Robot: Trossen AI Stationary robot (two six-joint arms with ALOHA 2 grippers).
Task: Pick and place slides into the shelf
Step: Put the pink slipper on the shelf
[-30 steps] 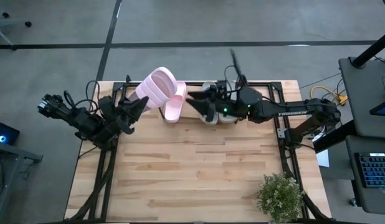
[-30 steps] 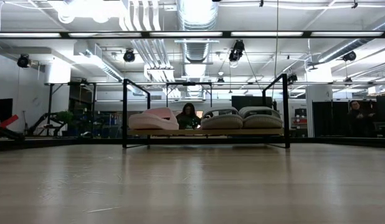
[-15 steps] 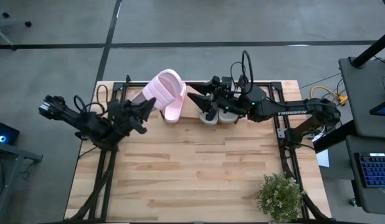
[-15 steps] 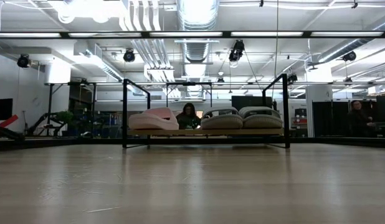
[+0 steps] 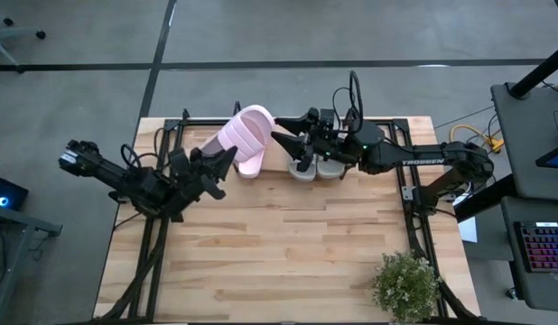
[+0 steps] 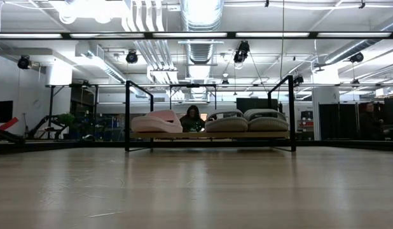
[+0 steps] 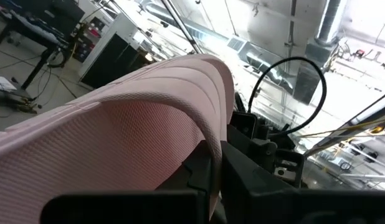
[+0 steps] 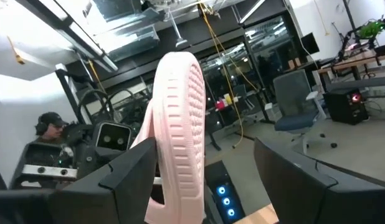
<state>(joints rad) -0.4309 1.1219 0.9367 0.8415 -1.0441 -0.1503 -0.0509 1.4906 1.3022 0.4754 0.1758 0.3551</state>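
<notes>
Holding a pale pink slide [image 5: 246, 134] aloft, the left gripper [image 5: 218, 164] sat over the far left part of the tabletop [image 5: 279, 262], its fingers closed on the edge of the slide's strap so that the sandal tilted up and away toward the shelf [image 6: 209, 134]. In the left wrist view the pink strap [image 7: 180, 81] arched over the dark fingers [image 7: 255, 168] clamped against it. The right gripper [image 5: 288, 144] hovered just beside that slide, above the shelf, its fingers [image 8: 127, 171] spread wide with nothing between them; from its wrist camera the ribbed sole of the lifted slide [image 8: 177, 130] stood on edge in the gap.

The shelf stood along the far edge of the tabletop. Seen from table height, the other pink slide [image 6: 157, 122] rested on its wood board at the left, and the two grey slides [image 6: 246, 121] lay side by side at the right, with a free space between the pink one and the grey pair. From above, the grey slides [image 5: 320, 168] were mostly covered by the right arm. A small potted plant [image 5: 405, 284] stood at the near right corner of the tabletop. A person [image 6: 193, 118] sat in the room behind the shelf.
</notes>
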